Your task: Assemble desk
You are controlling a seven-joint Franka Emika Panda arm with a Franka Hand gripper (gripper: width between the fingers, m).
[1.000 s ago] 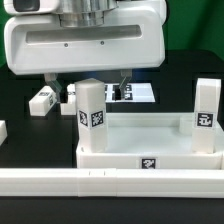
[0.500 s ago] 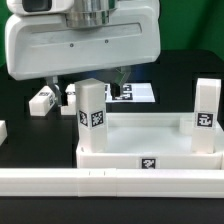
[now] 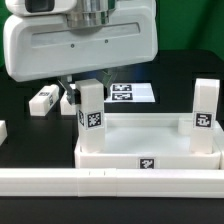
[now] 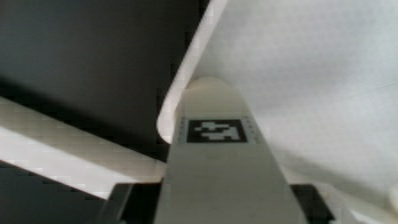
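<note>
The top [image 3: 115,157] should stay still on the counter [image 3: 30,140]. The step looks like seating the leg [image 3: 92,115] in the corner socket at the exterior view's left. Keep it upright, turn it about its own axis and avoid any sideways push. The fingers [image 3: 69,97] look clenched on its upper part, one against each flank.

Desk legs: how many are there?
3. In the exterior view: one leg stands at the tray's left corner, one at its right, one lies on the table farther left. Others may be hidden.
</note>
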